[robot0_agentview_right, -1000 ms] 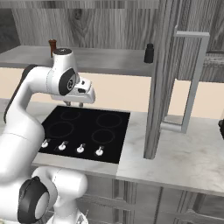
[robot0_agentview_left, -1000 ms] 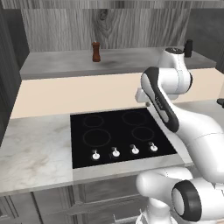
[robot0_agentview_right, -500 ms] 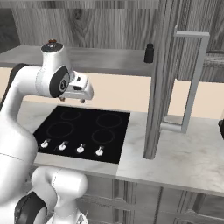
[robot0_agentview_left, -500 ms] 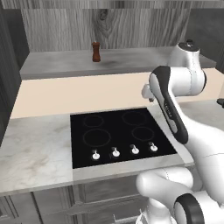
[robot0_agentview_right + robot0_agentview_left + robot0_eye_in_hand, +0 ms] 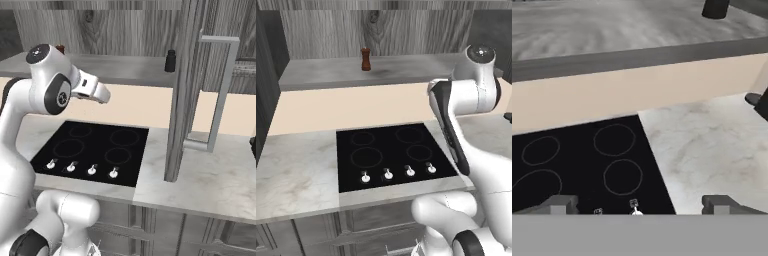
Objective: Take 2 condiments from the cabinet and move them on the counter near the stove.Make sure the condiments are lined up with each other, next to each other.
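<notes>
Condiments: brown (image 5: 365,59), black (image 5: 170,60) (both on cabinet shelf (image 5: 406,69)) | tool (image 5: 639,204) open

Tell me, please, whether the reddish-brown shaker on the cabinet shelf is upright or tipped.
Upright: the reddish-brown shaker stands vertically on its base on the shelf.

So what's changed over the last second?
The arm lifted the gripper up and toward the cabinet; its fingers stayed wide open, holding nothing. The brown shaker and black shaker stayed on the cabinet shelf, and the stove and counter are unchanged.
</notes>
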